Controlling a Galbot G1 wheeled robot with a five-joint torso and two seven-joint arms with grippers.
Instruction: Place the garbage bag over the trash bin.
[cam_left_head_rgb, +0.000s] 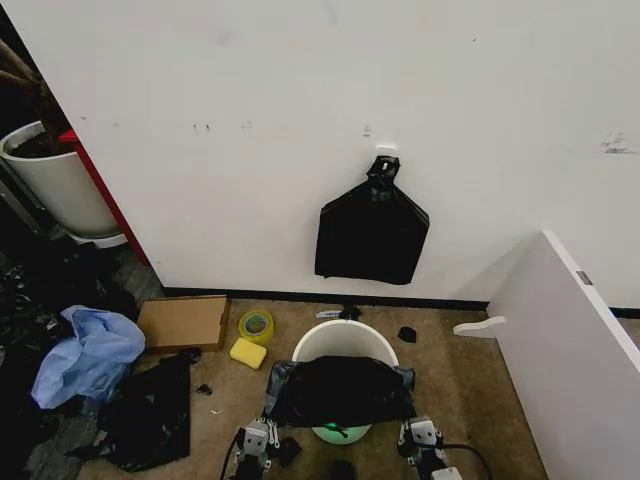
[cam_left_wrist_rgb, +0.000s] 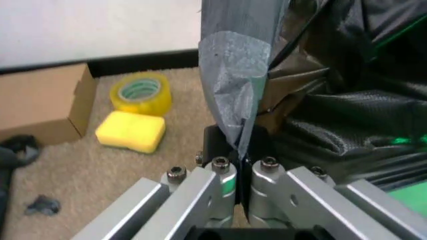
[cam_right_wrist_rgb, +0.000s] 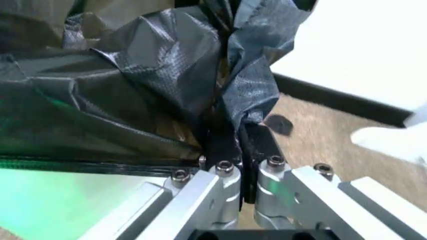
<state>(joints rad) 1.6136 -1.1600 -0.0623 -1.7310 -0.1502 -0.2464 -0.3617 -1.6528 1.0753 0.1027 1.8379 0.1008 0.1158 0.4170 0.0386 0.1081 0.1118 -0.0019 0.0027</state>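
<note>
The cream-white trash bin (cam_left_head_rgb: 345, 338) stands on the carpet just ahead of me, and its pale green base peeks out below. The glossy black garbage bag (cam_left_head_rgb: 340, 390) is stretched across the bin's near side, leaving the far rim bare. My left gripper (cam_left_head_rgb: 256, 438) is shut on the bag's left corner. In the left wrist view the gripper (cam_left_wrist_rgb: 240, 147) pinches a grey-black fold of the bag (cam_left_wrist_rgb: 333, 100). My right gripper (cam_left_head_rgb: 420, 435) is shut on the right corner. The right wrist view shows that gripper (cam_right_wrist_rgb: 235, 147) clamped on crumpled bag (cam_right_wrist_rgb: 133, 75).
A flat black bundle (cam_left_head_rgb: 372, 232) hangs on the wall behind the bin. A white panel (cam_left_head_rgb: 570, 340) stands at the right. Left of the bin lie a yellow tape roll (cam_left_head_rgb: 256, 325), a sponge (cam_left_head_rgb: 248, 352), a cardboard box (cam_left_head_rgb: 183, 322), black plastic (cam_left_head_rgb: 150, 415) and a blue sheet (cam_left_head_rgb: 90, 355).
</note>
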